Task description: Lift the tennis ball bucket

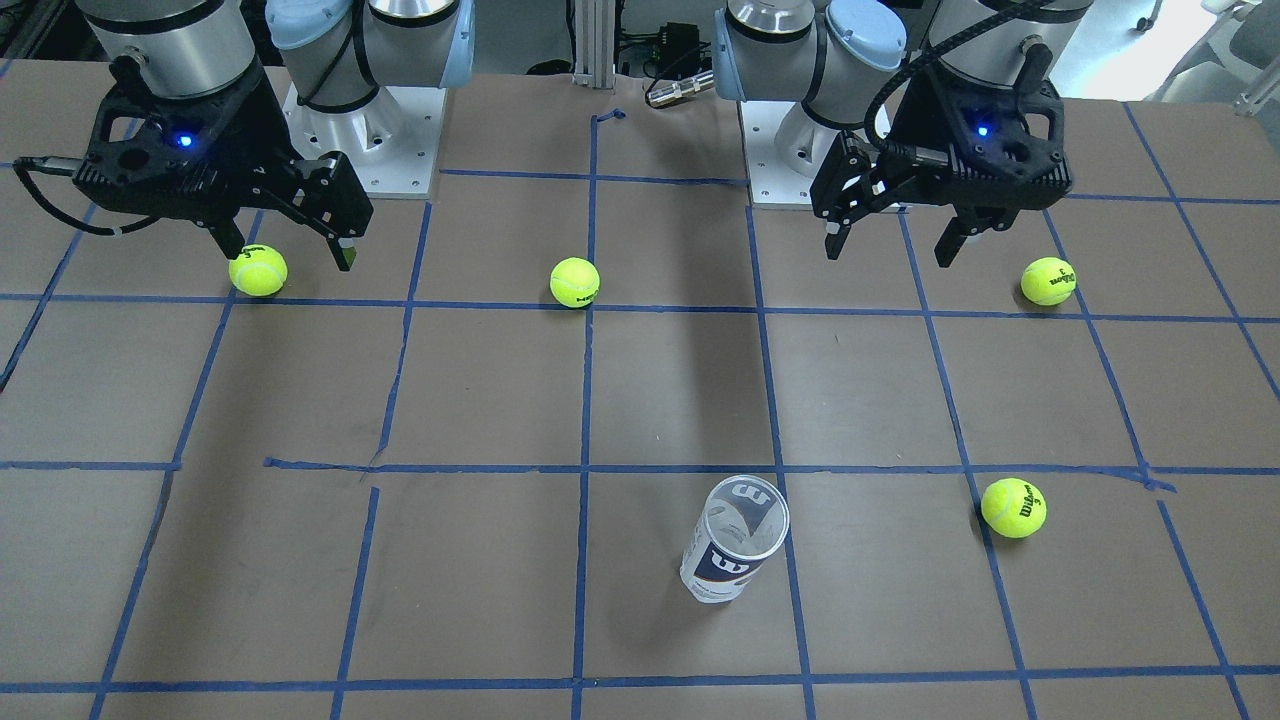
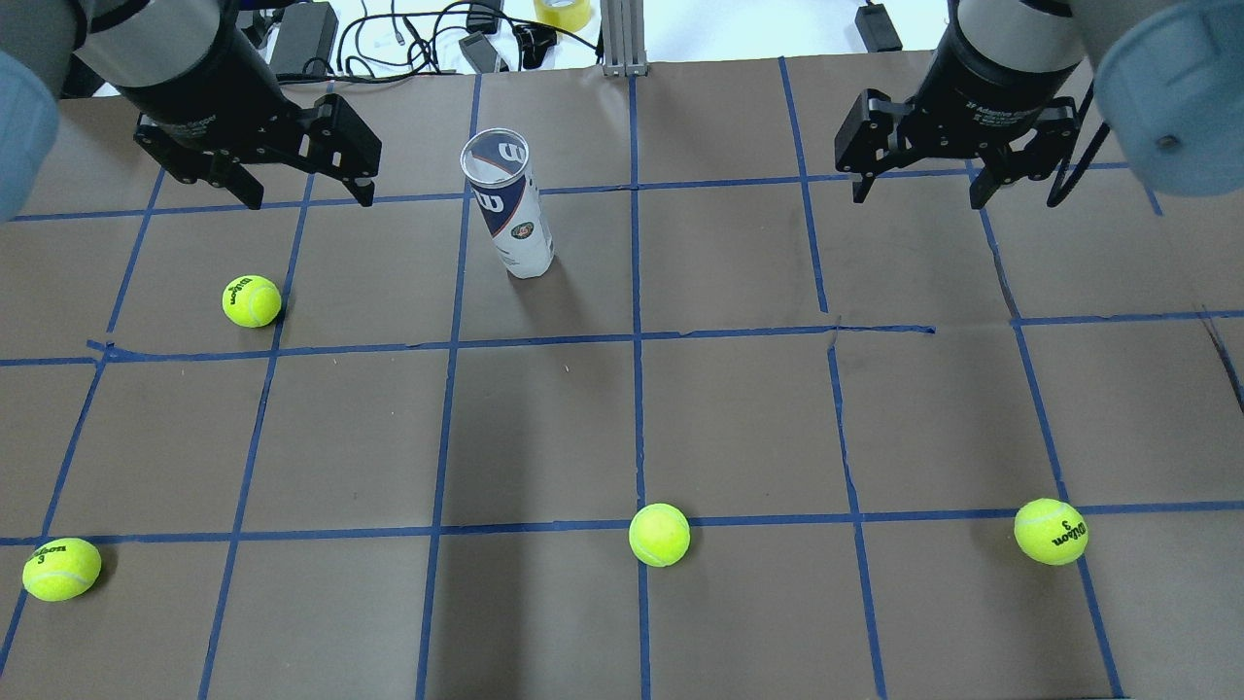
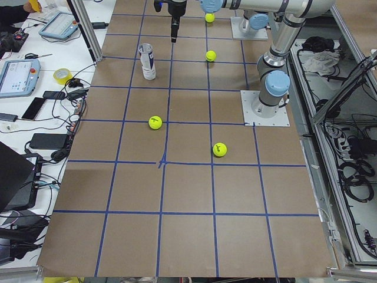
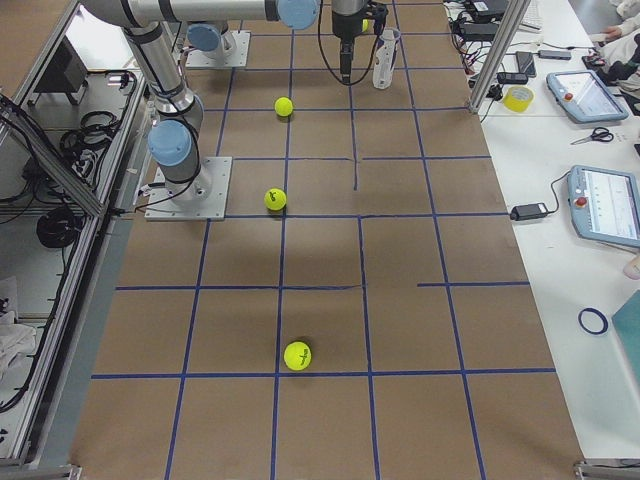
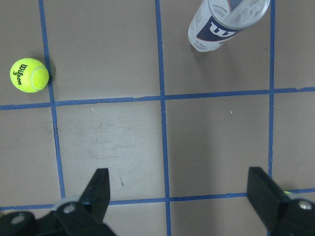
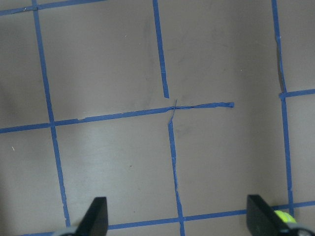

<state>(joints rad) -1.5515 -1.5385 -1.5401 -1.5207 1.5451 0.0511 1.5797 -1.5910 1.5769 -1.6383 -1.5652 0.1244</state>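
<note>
The tennis ball bucket (image 2: 510, 209) is a clear can with a white label and a navy band. It stands upright and open-topped on the far middle-left of the table, and looks empty. It also shows in the front view (image 1: 735, 540) and at the top right of the left wrist view (image 5: 224, 24). My left gripper (image 2: 301, 194) is open and empty, above the table and to the left of the bucket, apart from it. My right gripper (image 2: 914, 194) is open and empty over the far right of the table.
Several tennis balls lie loose on the brown, blue-taped table (image 2: 544, 428): one near the left gripper (image 2: 252, 300), one near left (image 2: 61, 569), one near middle (image 2: 659, 534), one near right (image 2: 1051, 531). Cables and tape lie beyond the far edge.
</note>
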